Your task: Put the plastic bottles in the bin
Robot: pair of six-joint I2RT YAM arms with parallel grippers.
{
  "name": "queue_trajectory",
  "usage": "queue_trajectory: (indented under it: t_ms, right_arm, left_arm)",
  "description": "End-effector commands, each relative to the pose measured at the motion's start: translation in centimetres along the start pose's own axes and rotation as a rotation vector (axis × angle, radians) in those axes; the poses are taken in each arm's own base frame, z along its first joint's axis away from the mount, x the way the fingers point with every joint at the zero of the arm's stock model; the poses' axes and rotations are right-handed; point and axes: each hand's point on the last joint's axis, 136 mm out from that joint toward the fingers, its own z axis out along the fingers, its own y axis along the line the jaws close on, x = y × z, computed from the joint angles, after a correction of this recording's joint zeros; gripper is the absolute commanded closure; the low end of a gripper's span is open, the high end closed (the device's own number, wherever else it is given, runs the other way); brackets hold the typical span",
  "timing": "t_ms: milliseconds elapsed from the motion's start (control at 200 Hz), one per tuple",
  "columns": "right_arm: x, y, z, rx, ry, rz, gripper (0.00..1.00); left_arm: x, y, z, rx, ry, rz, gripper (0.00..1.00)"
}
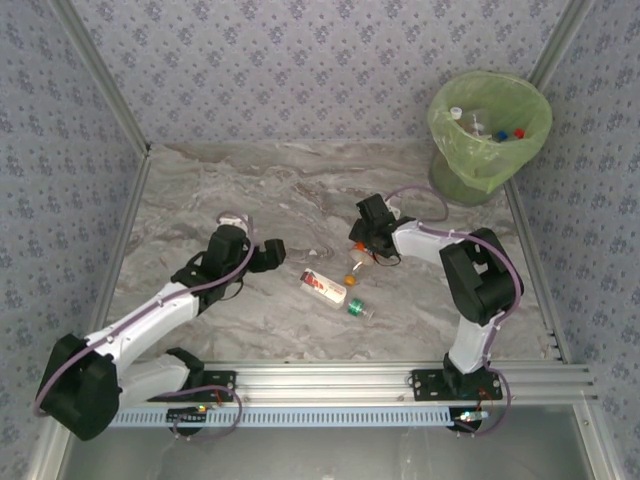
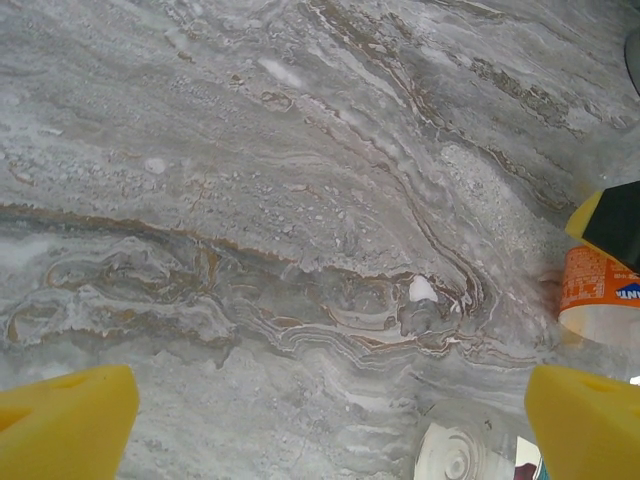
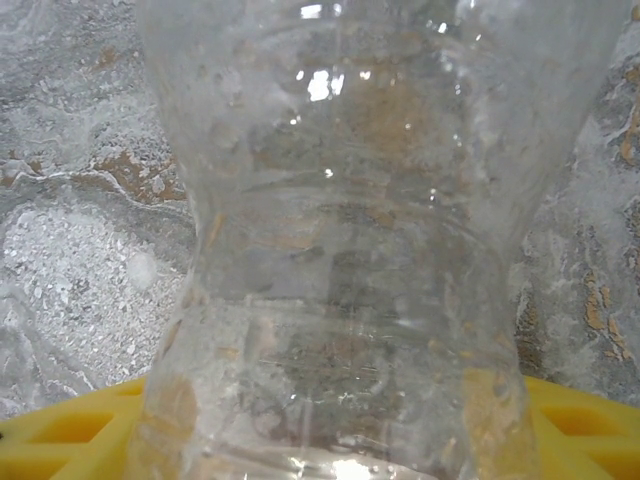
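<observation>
A clear plastic bottle [image 3: 340, 250] stands close up between my right gripper's [image 3: 330, 445] yellow fingers [image 3: 60, 435], which press on both of its sides. In the top view that right gripper [image 1: 362, 243] sits at mid-table on the orange-labelled bottle [image 1: 357, 248]. The left wrist view shows the same orange label [image 2: 598, 292] at the right edge. My left gripper [image 1: 268, 255] is open over bare marble, a little left of a red-and-white labelled bottle [image 1: 323, 286]. A green-capped bottle lies nearby. The green-lined bin [image 1: 490, 125] stands at the far right corner.
Several bottles lie inside the bin's bag. A round bottle base [image 2: 455, 455] shows near my left gripper's [image 2: 325, 420] right finger. Patterned walls and metal rails [image 1: 400, 375] border the marble table [image 1: 230, 190].
</observation>
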Motion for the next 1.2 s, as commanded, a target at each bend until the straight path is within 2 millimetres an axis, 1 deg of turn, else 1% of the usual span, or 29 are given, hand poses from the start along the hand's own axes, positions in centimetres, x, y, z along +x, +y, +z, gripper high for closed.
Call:
queue_trajectory:
  t_ms: [0,110,240,350,440,595,710,790,815,874,1014,1194]
  right_arm:
    - [-0.7,0.1,-0.6,-0.026,-0.033,-0.038,0.49]
    - [-0.8,0.5,-0.8,-0.038,-0.033,-0.063,0.5]
    - [-1.3,0.8,-1.4,-0.051,-0.051,-0.062,0.54]
    - [-1.9,0.7,-2.3,-0.059,-0.095,-0.048,0.57]
    - [-2.8,0.4,-3.3,-0.061,-0.149,-0.044,0.58]
    - [-4.3,0.4,-5.7,-0.105,-0.246,-0.055,0.58]
    - [-5.1,0.8,-7.5,-0.124,-0.283,-0.117,0.59]
    - [-5.7,1.3,-8.8,-0.147,-0.306,-0.145,0.59]
    - [-5.8,1.4,-9.2,-0.148,-0.316,-0.187,0.6]
    - [-6.4,1.7,-10.4,-0.162,-0.34,-0.219,0.6]
    - [-8.0,2.6,-13.0,-0.18,-0.391,-0.284,0.6]
    - [-10.1,3.5,-16.4,-0.229,-0.481,-0.314,0.6]
  left_arm:
    - [-0.8,0.1,-0.7,0.012,-0.053,-0.055,0.01]
    - [-0.6,0.5,-0.9,0.008,-0.063,-0.093,0.01]
    - [0.0,0.4,-0.8,0.039,-0.064,-0.124,0.01]
    - [-0.2,0.0,-0.8,0.051,-0.063,-0.105,0.01]
    - [-0.7,-0.5,-0.9,0.057,-0.059,-0.076,0.01]
    - [-1.6,-1.7,-0.3,0.085,-0.049,-0.074,0.01]
    - [-2.0,-2.3,0.6,0.104,-0.051,-0.135,0.01]
    - [-2.2,-2.3,1.2,0.106,-0.067,-0.188,0.01]
    - [-2.3,-2.3,1.3,0.105,-0.074,-0.202,0.01]
    - [-2.5,-2.2,1.7,0.098,-0.082,-0.226,0.01]
    - [-3.0,-1.8,2.4,0.062,-0.095,-0.244,0.01]
    - [-3.7,-1.6,3.1,0.028,-0.113,-0.257,0.01]
